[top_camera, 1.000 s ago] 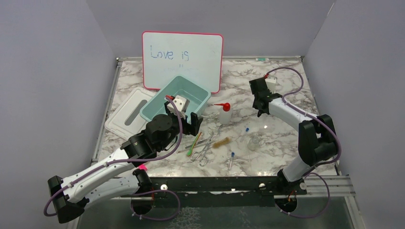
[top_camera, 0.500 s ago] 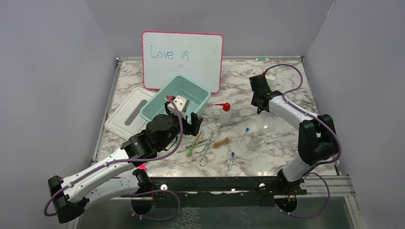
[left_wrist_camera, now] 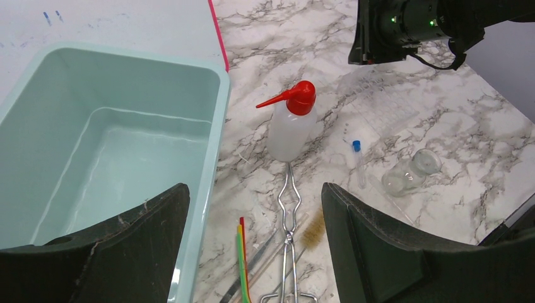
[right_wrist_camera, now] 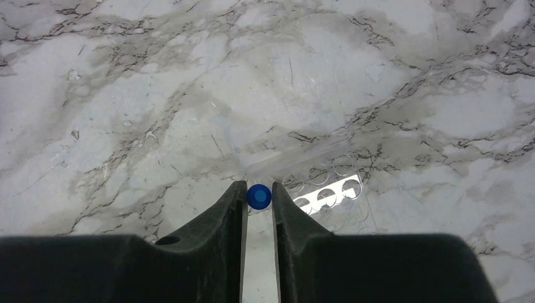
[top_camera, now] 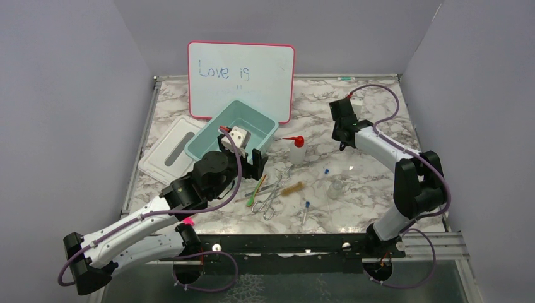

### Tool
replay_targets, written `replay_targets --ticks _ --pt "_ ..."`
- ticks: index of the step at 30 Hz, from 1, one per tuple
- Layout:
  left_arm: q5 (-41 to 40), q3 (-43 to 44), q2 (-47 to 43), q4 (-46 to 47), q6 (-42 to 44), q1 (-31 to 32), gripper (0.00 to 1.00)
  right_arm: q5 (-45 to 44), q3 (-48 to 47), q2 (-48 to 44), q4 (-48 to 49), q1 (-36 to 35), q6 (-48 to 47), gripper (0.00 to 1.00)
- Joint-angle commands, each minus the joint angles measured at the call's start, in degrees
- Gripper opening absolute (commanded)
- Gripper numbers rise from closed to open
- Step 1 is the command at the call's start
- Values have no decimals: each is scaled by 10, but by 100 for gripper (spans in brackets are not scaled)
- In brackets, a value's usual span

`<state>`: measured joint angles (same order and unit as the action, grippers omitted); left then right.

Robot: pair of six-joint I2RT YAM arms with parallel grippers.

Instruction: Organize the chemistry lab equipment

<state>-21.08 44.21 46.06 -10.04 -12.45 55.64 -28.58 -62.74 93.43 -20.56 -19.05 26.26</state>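
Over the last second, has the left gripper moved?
No. The left gripper still hovers open at the teal bin's near right side, exactly as before.

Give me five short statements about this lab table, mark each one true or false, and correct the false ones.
1. The teal bin is empty. True.
2. The right gripper holds the squeeze bottle. False: it is shut on a blue-capped tube, and the squeeze bottle stands upright on the table, untouched.
3. The left gripper is open and holds nothing. True.
4. The metal tongs lie inside the teal bin. False: they lie on the table beside it.
5. The whiteboard is blank. False: it reads "Love is".
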Motion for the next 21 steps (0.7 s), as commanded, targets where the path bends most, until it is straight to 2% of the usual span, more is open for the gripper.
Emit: replay_targets --ticks 1,21 --pt "-11 -3 -1 -3 -1 0 79 10 6 -16 2 2 -10 22" --pt "-10 -3 0 -2 -1 0 79 29 91 -52 76 2 -11 19"
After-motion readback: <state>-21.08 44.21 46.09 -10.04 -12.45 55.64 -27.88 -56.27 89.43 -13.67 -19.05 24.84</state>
